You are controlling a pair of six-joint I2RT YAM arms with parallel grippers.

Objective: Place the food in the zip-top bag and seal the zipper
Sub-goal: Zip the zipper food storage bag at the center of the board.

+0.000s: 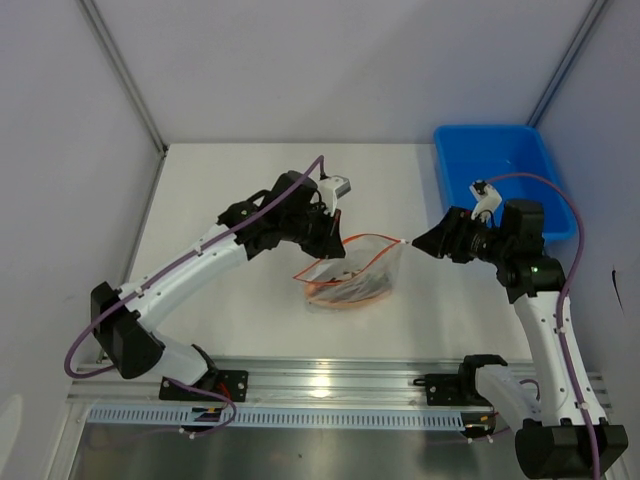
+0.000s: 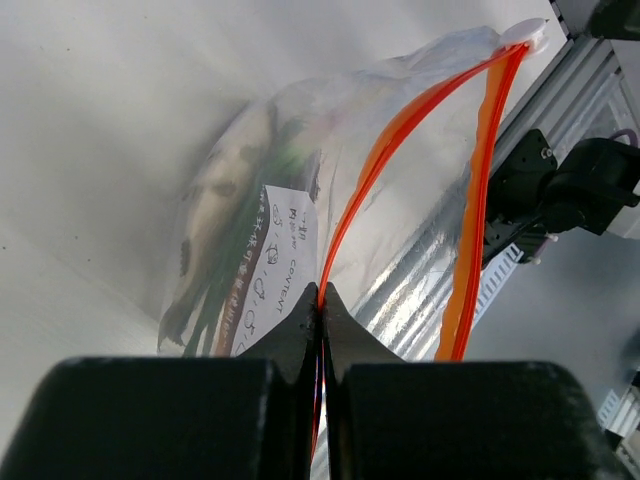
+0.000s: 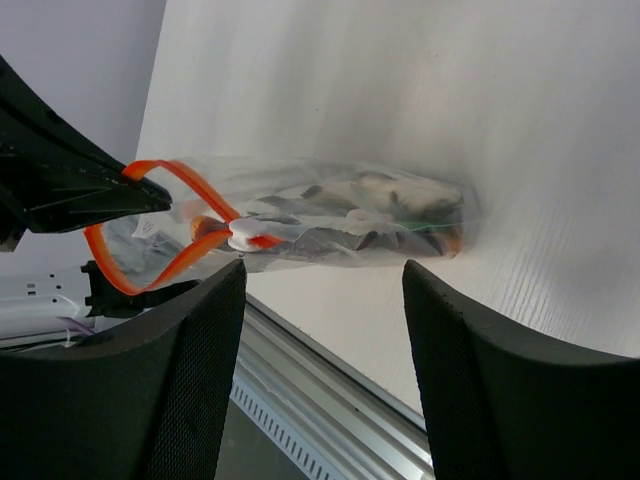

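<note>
the left gripper [image 2: 322, 300] has its fingers pressed together on the zipper [image 2: 400, 130], pinching one side of the orange-red strip partway along. the strip's other half hangs free, bowed apart from the pinched one, so the mouth reads as unsealed. the zip-top bag [image 3: 340, 215] stretches between the two hands, its body sagging onto the table [image 3: 450, 100] below them. the food looks to be inside: a grey-brown fish-like piece [image 2: 215, 210] and green leaf strips [image 3: 430, 228] show through the film beside a paper label [image 2: 280, 255], and an orange piece [image 3: 455, 240] sits at the bag's far end from the right hand.

the right gripper [image 3: 322, 268] has its fingers spread, nothing between them. the white slider tab [image 3: 245, 236] sits just ahead of its left finger, at the zipper end away from the left hand's pinch. the blue tray [image 1: 490, 160] lies off behind the right wrist.

the bag is likely light, soft and slick; the film will crumple and slide rather than resist, so gripping the clear wall gives little control. the stiffer parts are the strip and the small hard slider. the best hold for the right hand is probably the slider itself, squarely across its sides, while the left hand's pinch anchors one side of the mouth and keeps the strip taut. slack would let the slider jam or slip free.
</note>
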